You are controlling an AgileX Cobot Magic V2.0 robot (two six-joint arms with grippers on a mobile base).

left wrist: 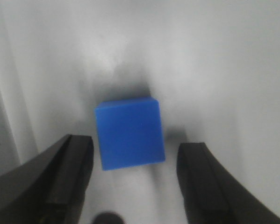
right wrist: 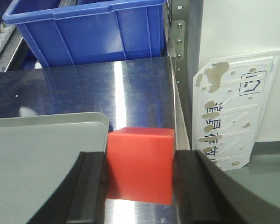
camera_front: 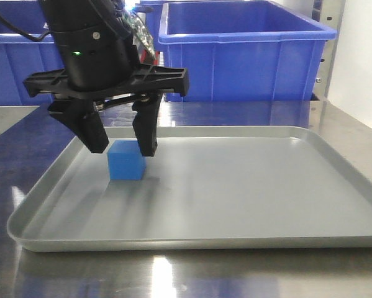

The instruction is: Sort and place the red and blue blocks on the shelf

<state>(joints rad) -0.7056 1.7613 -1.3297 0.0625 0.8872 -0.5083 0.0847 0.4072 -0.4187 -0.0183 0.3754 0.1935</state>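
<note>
Seen from the front, only left gripper [camera_front: 124, 148]: released, fingers splayed either side of blue block [camera_front: 127, 161], tips about level with its top. Blue block down flat on grey tray [camera_front: 248, 186], left half, back from near rim. Large blue bins [camera_front: 248, 56] behind tray; upright of shelf [camera_front: 325, 62] at far right.

Left wrist view settles contact, unclear from front. Left gripper [left wrist: 135, 158] wide, bare tray showing between each finger and blue block [left wrist: 129, 133]; touching neither pad. Block turned slightly off square to fingers.

Right wrist view adds what front view leaves out of frame. Right gripper [right wrist: 140, 172] clenched on red block [right wrist: 140, 163], both pads flat against its sides. Held over steel tabletop [right wrist: 107, 88], off the grey tray [right wrist: 46, 154], just beside its rounded corner. Resting or lifted: cannot tell. Blue bin [right wrist: 93, 32] beyond, perforated upright of shelf [right wrist: 179, 46] at right, white placard [right wrist: 233, 112] leaning outside it.
</note>
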